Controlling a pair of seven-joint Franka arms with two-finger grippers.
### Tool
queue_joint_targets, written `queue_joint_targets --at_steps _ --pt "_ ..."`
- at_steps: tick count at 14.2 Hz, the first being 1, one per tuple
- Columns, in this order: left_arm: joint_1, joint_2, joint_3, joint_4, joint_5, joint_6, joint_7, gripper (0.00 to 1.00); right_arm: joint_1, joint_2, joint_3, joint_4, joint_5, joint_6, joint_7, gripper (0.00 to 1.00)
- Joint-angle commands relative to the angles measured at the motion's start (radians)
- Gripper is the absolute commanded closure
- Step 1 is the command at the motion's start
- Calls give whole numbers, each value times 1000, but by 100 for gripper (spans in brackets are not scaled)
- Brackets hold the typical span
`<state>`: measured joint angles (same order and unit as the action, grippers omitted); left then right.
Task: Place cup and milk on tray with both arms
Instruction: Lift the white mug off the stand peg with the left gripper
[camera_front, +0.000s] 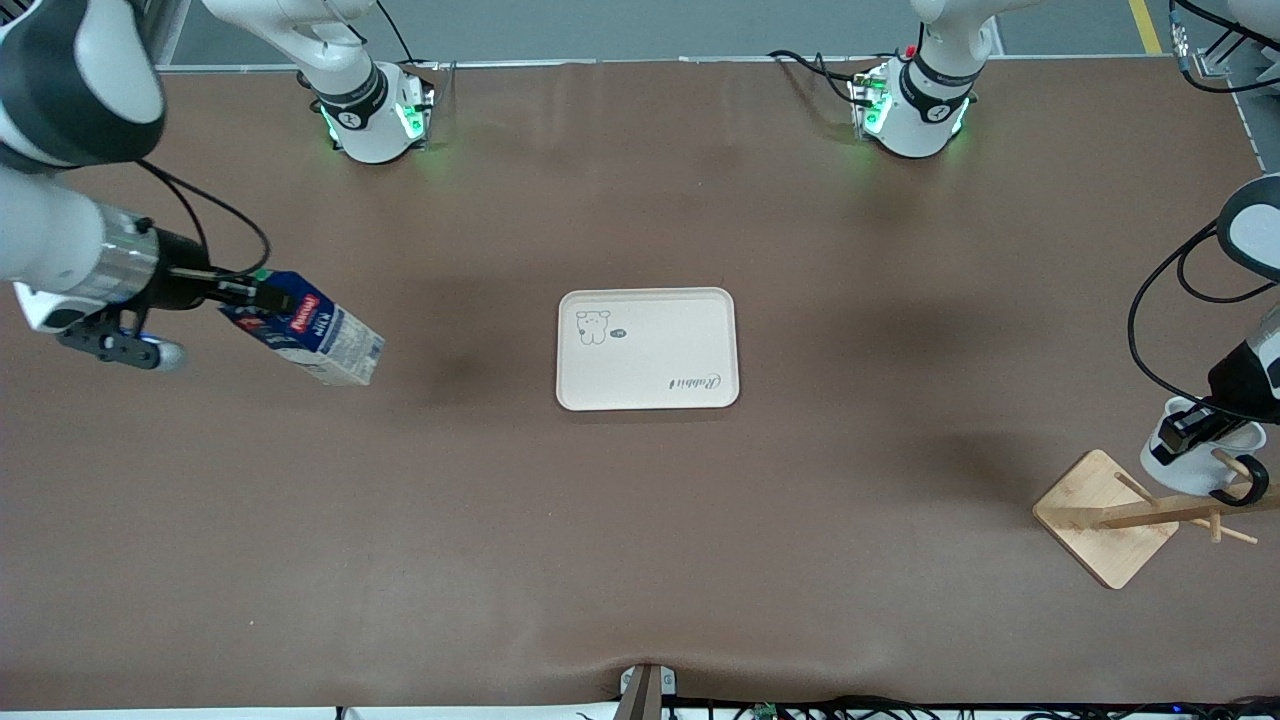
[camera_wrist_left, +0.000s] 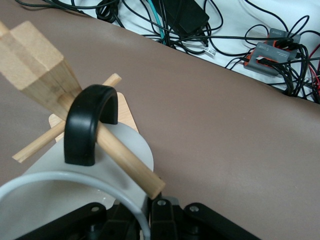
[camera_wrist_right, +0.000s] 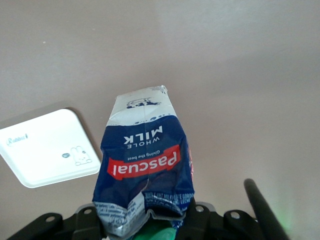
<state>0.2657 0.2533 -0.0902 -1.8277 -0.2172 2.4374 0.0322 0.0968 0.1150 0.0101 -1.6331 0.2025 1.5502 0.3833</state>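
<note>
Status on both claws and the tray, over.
Right claw shut on milk. Left claw shut on cup, handle hooked on rack peg. Tray bare.

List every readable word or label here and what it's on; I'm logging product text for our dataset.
"pascual", white on the red label of the milk.
"WHOLE MILK", white on the carton's blue panel above that label.
"Rabbit", cursive, in a corner of the tray.
Fine print near the carton's top, and the small mark beside the tray's rabbit drawing: too small to read.
The cup shows no text.
</note>
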Motion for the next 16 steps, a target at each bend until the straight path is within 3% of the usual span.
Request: queue_joint_targets --at_steps 1,13,16 --pt "4 -5 -19 4 -2 -9 63 100 6 38 -9 50 17 -24 34 100" --pt "4 -38 -54 76 1 -303 126 100 -63 35 -12 52 18 -33 -58 100" --pt "-23 -54 -57 102 62 -350 106 100 -63 35 -10 52 20 -33 -67 100"
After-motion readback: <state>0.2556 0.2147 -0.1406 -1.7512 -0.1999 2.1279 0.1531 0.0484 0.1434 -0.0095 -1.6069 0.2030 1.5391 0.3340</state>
